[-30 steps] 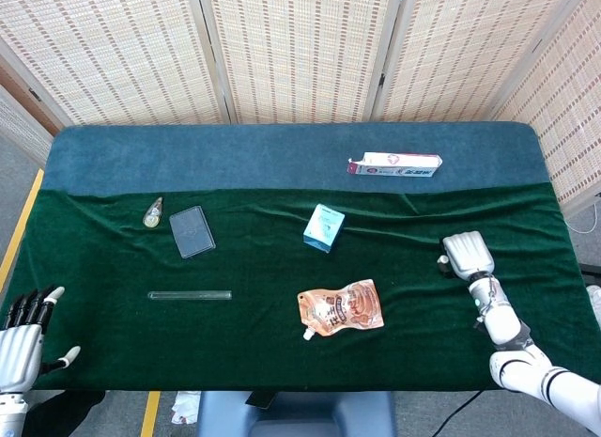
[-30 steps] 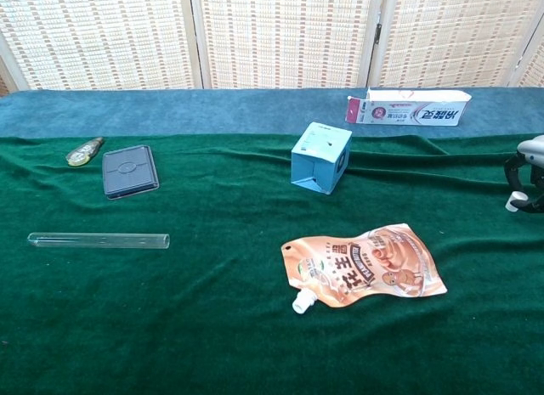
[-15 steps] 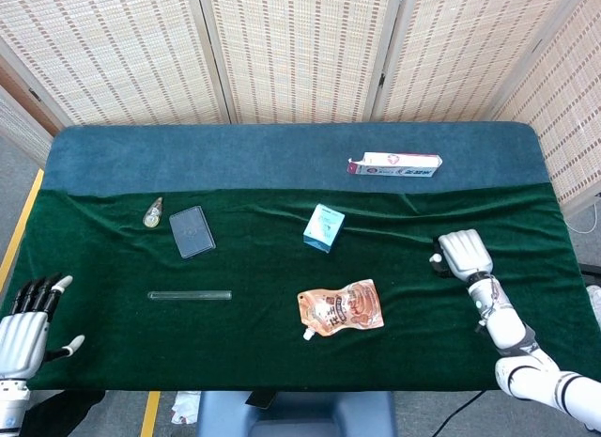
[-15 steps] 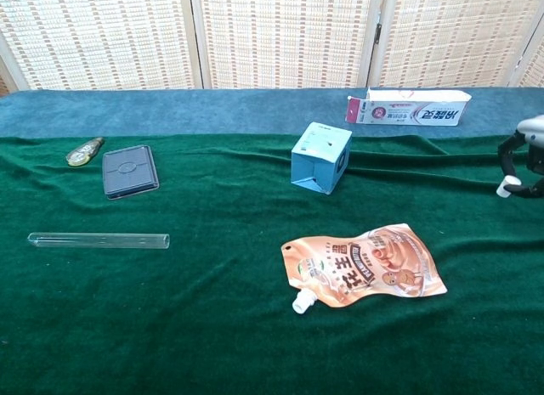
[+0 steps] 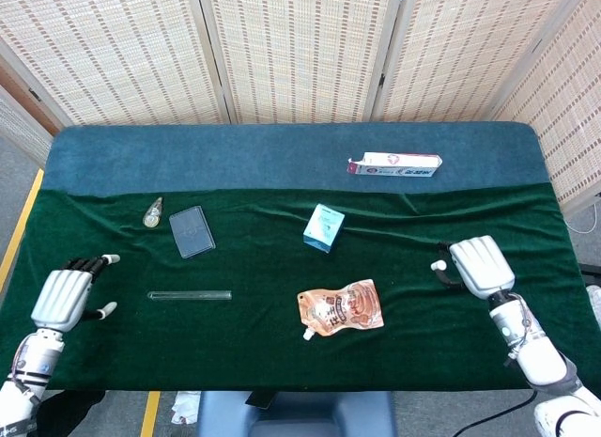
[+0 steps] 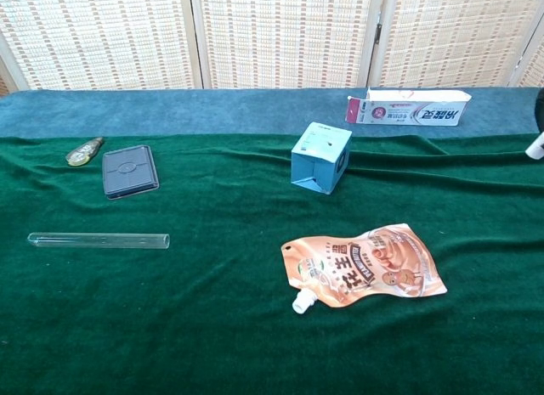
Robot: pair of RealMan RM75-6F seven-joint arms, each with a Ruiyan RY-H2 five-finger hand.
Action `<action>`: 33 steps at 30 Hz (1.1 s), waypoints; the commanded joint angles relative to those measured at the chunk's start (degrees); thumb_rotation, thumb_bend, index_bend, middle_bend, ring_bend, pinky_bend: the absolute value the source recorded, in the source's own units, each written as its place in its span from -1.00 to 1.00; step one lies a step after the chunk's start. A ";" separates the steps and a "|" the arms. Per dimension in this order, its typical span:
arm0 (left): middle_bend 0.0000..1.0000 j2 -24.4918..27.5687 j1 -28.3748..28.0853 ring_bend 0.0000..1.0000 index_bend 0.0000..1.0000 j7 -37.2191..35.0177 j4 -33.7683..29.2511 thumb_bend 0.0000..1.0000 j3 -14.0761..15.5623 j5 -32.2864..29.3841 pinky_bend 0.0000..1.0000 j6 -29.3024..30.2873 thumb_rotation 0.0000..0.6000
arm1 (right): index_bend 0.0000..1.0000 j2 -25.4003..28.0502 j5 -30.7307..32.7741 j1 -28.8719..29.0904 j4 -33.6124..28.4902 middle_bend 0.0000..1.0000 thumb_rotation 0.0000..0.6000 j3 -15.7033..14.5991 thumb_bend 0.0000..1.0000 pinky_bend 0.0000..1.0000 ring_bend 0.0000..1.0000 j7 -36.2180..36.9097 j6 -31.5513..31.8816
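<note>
Left hand moved inward and right hand rose, left hand (image 5: 66, 297) empty near tube (image 5: 189, 294), right hand (image 5: 480, 266) empty.

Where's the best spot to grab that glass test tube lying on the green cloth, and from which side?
Probably around its middle, coming from above. The test tube lies flat and lengthwise across the green cloth, so fingers could close across its thin width. The left hand is nearest, off its left end.

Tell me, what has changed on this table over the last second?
Only the hands moved. The left hand came up from the table's near left corner toward the glass tube. The right hand shifted slightly nearer the table's near edge. Both hold nothing. The orange pouch, blue box and toothpaste box stayed put.
</note>
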 commanded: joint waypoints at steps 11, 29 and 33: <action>0.55 -8.06 -8.48 0.41 -0.25 12.62 1.76 -0.58 -0.99 -8.46 0.48 -10.81 1.00 | 0.37 0.97 -0.99 -2.06 0.65 0.93 0.59 -0.81 0.49 0.95 1.00 2.55 1.79; 0.66 -17.57 -13.35 0.52 -0.07 22.09 2.84 -0.55 -0.51 -18.47 0.54 -13.60 1.00 | 0.38 0.42 -1.36 -3.03 4.10 0.93 0.59 -1.23 0.49 0.95 1.00 6.62 1.00; 0.66 -18.71 -13.65 0.52 -0.04 21.83 3.23 -0.54 -0.43 -20.03 0.54 -13.61 1.00 | 0.38 0.04 -1.58 -3.12 4.97 0.93 0.59 -1.30 0.50 0.95 1.00 7.42 0.77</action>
